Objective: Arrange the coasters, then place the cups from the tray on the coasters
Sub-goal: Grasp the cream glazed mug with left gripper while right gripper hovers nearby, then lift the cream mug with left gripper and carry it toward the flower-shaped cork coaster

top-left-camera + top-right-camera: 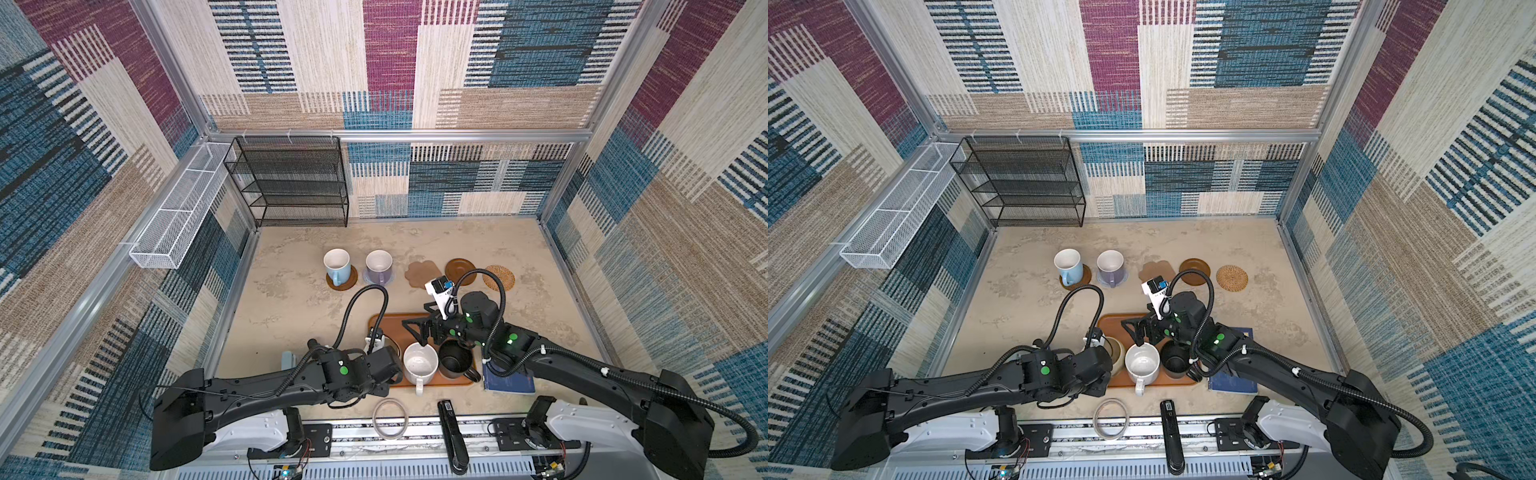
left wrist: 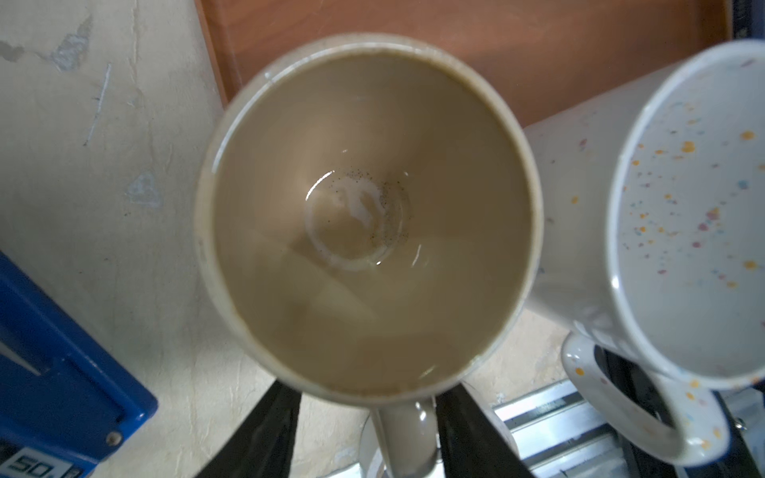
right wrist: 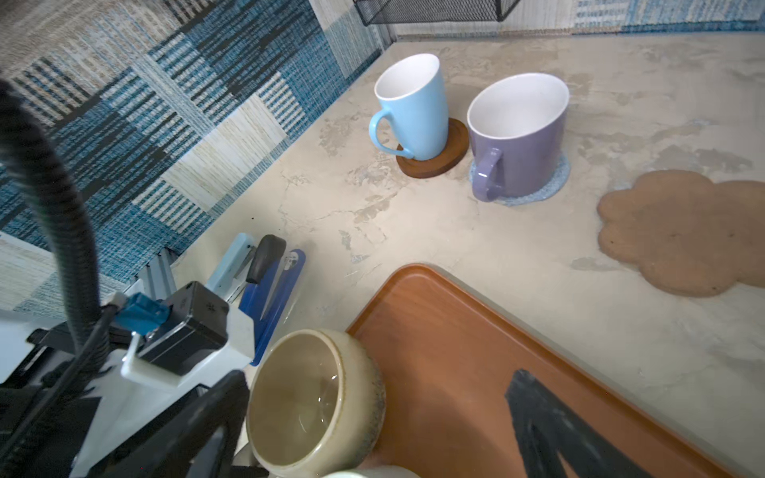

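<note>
Left gripper (image 2: pixel 369 397) has its jaws parted, fingers (image 2: pixel 265 434) straddling the handle (image 2: pixel 407 434) of the beige mug (image 2: pixel 368 223) on the tray (image 2: pixel 455 45); contact with the handle cannot be confirmed. Right gripper (image 1: pixel 414 332) is spread wide and empty above the tray, which also carries the speckled mug (image 1: pixel 420 365) and black mug (image 1: pixel 455 359). Blue mug (image 3: pixel 414 103) stands on a brown disc (image 3: pixel 451 153), lavender mug (image 3: pixel 521 140) on the woven coaster (image 3: pixel 538 194); the flower coaster (image 3: pixel 679 236), second disc (image 1: pixel 457 265) and rattan coaster (image 1: pixel 1232 278) lie bare.
</note>
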Robot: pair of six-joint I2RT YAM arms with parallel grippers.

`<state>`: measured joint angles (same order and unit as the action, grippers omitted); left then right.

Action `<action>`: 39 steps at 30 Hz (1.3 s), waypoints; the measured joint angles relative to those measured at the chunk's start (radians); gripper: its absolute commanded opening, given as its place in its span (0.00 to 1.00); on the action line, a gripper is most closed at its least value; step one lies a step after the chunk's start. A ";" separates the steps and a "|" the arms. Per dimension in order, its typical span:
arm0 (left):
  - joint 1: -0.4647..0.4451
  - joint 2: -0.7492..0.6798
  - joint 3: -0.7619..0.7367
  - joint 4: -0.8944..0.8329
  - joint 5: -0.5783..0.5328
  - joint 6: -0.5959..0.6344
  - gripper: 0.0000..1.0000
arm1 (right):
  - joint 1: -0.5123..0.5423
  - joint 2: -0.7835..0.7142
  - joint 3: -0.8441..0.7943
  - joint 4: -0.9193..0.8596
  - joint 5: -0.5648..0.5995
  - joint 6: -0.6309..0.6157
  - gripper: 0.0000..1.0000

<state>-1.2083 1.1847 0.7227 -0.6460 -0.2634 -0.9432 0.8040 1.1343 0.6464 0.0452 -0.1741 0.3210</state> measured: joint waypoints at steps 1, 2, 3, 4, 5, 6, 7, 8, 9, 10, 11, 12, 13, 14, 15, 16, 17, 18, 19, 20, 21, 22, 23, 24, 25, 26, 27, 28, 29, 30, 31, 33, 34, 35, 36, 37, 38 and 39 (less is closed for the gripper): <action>-0.005 0.011 0.003 -0.001 -0.006 -0.005 0.50 | 0.000 0.003 0.006 -0.021 0.000 0.012 1.00; -0.010 0.020 0.004 -0.001 -0.015 -0.010 0.47 | 0.002 0.007 0.014 -0.037 0.000 0.021 1.00; -0.012 0.025 0.004 -0.001 -0.019 -0.016 0.46 | 0.005 0.009 0.019 -0.053 -0.002 0.024 0.99; -0.012 0.028 0.004 -0.001 -0.023 -0.025 0.45 | 0.008 0.009 0.024 -0.072 -0.003 0.030 1.00; -0.014 0.031 0.003 -0.001 -0.026 -0.028 0.44 | 0.010 0.009 0.029 -0.092 -0.002 0.034 1.00; -0.016 0.033 0.001 0.002 -0.027 -0.033 0.44 | 0.013 0.009 0.034 -0.111 -0.001 0.034 1.00; -0.016 0.036 -0.002 0.004 -0.028 -0.035 0.43 | 0.013 0.010 0.038 -0.129 0.001 0.037 1.00; -0.016 0.040 -0.004 0.006 -0.028 -0.039 0.41 | 0.013 0.010 0.041 -0.143 0.007 0.037 1.00; -0.016 0.045 -0.005 0.007 -0.028 -0.042 0.41 | 0.013 0.011 0.042 -0.150 0.017 0.037 1.00; -0.016 0.051 -0.005 0.009 -0.028 -0.043 0.40 | 0.013 0.012 0.042 -0.162 0.033 0.037 1.00; -0.017 0.059 -0.005 0.013 -0.028 -0.045 0.40 | 0.013 0.013 0.042 -0.172 0.037 0.037 1.00; -0.018 0.067 -0.004 0.014 -0.028 -0.045 0.39 | 0.013 0.013 0.042 -0.179 0.040 0.037 1.00; -0.018 0.079 0.000 0.014 -0.028 -0.045 0.39 | 0.013 0.013 0.042 -0.180 0.051 0.037 1.00; -0.018 0.091 0.004 0.015 -0.028 -0.045 0.39 | 0.013 0.010 0.041 -0.180 0.053 0.037 1.00; -0.018 0.101 0.009 0.014 -0.028 -0.045 0.39 | 0.013 0.005 0.040 -0.180 0.054 0.037 1.00; -0.018 0.111 0.015 0.015 -0.028 -0.045 0.39 | 0.013 -0.003 0.037 -0.180 0.055 0.037 1.00; -0.018 0.117 0.020 0.015 -0.029 -0.045 0.38 | 0.013 -0.012 0.034 -0.178 0.057 0.037 1.00; -0.018 0.121 0.022 0.018 -0.029 -0.045 0.36 | 0.013 -0.023 0.029 -0.177 0.066 0.036 1.00; -0.018 0.122 0.022 0.021 -0.030 -0.045 0.33 | 0.013 -0.035 0.024 -0.176 0.077 0.036 1.00; -0.018 0.122 0.022 0.021 -0.033 -0.045 0.32 | 0.013 -0.047 0.017 -0.171 0.080 0.036 1.00; -0.018 0.122 0.022 0.021 -0.035 -0.045 0.31 | 0.013 -0.057 0.012 -0.170 0.082 0.036 1.00; -0.018 0.122 0.022 0.021 -0.039 -0.045 0.30 | 0.013 -0.066 0.008 -0.169 0.091 0.036 1.00; -0.018 0.122 0.022 0.021 -0.040 -0.045 0.29 | 0.013 -0.074 0.005 -0.169 0.098 0.036 1.00; -0.018 0.123 0.022 0.021 -0.040 -0.045 0.29 | 0.013 -0.080 0.002 -0.168 0.102 0.036 1.00; -0.018 0.126 0.022 0.022 -0.041 -0.045 0.29 | 0.013 -0.087 -0.001 -0.167 0.106 0.036 1.00; -0.018 0.130 0.022 0.022 -0.042 -0.045 0.29 | 0.013 -0.092 -0.004 -0.164 0.106 0.036 1.00; -0.018 0.134 0.022 0.023 -0.043 -0.046 0.29 | 0.013 -0.096 -0.006 -0.162 0.106 0.036 1.00; -0.018 0.138 0.022 0.024 -0.043 -0.048 0.27 | 0.013 -0.099 -0.007 -0.161 0.105 0.036 1.00; -0.018 0.140 0.022 0.025 -0.044 -0.049 0.24 | 0.013 -0.101 -0.010 -0.156 0.102 0.036 1.00; -0.018 0.143 0.021 0.028 -0.044 -0.050 0.22 | 0.013 -0.101 -0.013 -0.152 0.093 0.033 1.00; -0.018 0.144 0.019 0.029 -0.046 -0.050 0.19 | 0.013 -0.101 -0.016 -0.148 0.084 0.032 1.00; -0.018 0.142 0.017 0.029 -0.048 -0.053 0.13 | 0.013 -0.101 -0.021 -0.146 0.074 0.029 1.00; -0.018 0.138 0.014 0.029 -0.053 -0.053 0.11 | 0.013 -0.098 -0.021 -0.146 0.071 0.029 1.00; -0.018 0.133 0.011 0.029 -0.057 -0.053 0.08 | 0.013 -0.096 -0.021 -0.146 0.071 0.029 1.00; -0.018 0.126 0.008 0.029 -0.061 -0.053 0.05 | 0.013 -0.093 -0.021 -0.146 0.072 0.029 1.00; -0.018 0.118 0.005 0.029 -0.062 -0.052 0.03 | 0.013 -0.090 -0.021 -0.146 0.072 0.029 1.00; -0.018 0.113 0.002 0.030 -0.063 -0.053 0.00 | 0.013 -0.089 -0.021 -0.146 0.072 0.029 1.00; -0.018 0.108 -0.003 0.032 -0.062 -0.053 0.00 | 0.013 -0.088 -0.021 -0.146 0.072 0.029 1.00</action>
<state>-1.2259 1.2926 0.7200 -0.6144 -0.3256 -0.9966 0.8169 1.0466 0.6254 -0.1005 -0.1020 0.3500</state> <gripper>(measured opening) 0.175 0.997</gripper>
